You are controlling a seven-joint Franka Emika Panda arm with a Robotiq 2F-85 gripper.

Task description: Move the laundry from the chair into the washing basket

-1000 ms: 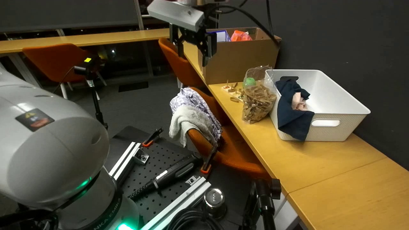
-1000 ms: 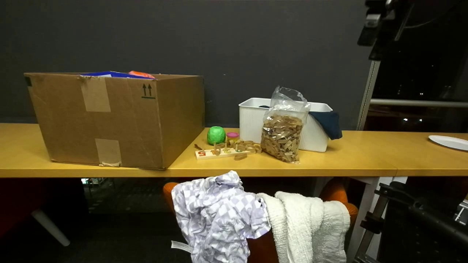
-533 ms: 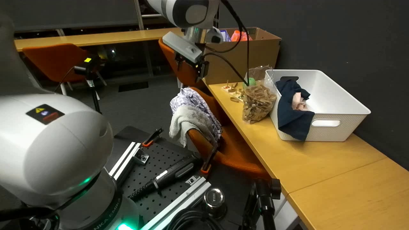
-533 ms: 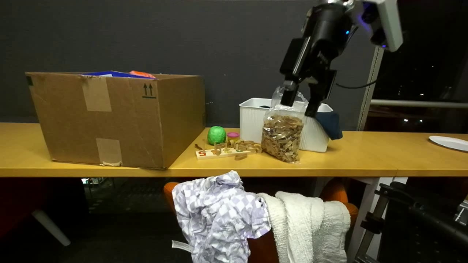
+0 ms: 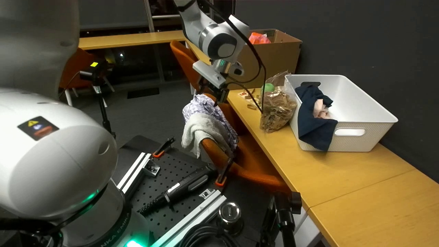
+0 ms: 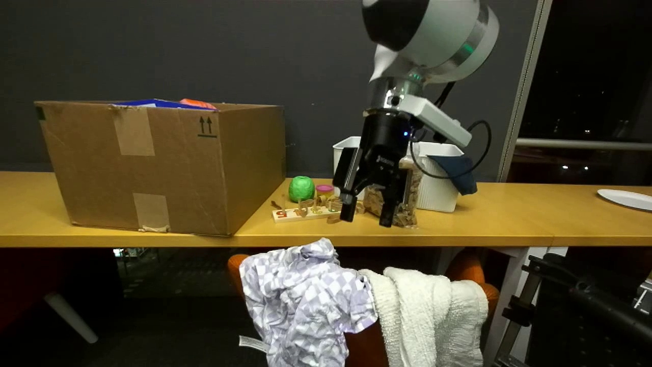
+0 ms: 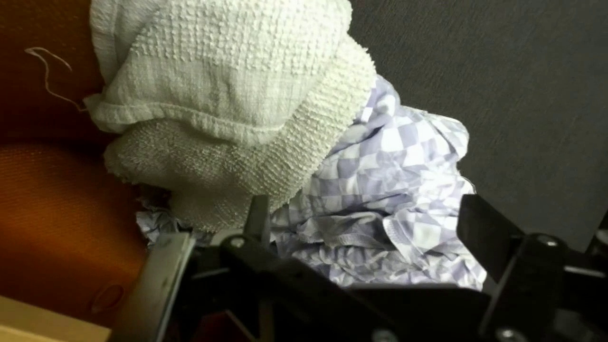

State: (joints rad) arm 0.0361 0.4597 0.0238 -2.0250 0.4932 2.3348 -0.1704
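Wrist view: the gripper (image 7: 363,213) is held with its jaws wide apart, and the checked cloth (image 7: 380,175) is framed between them.
The towel (image 7: 237,71) is seen touching that cloth, with the chair (image 7: 57,204) beside them. In an exterior view, both are shown draped over the chair's back, and the basket (image 5: 370,137) is set on the table (image 5: 343,181), with a navy cloth (image 5: 313,118) hung over its rim and a pink cloth (image 5: 319,109) touching it; a bag (image 5: 279,113) is stood just beside the basket. In an exterior view, the gripper is seen above cloth and towel; a box (image 6: 153,173) and a plate (image 6: 629,198) are placed on the table.
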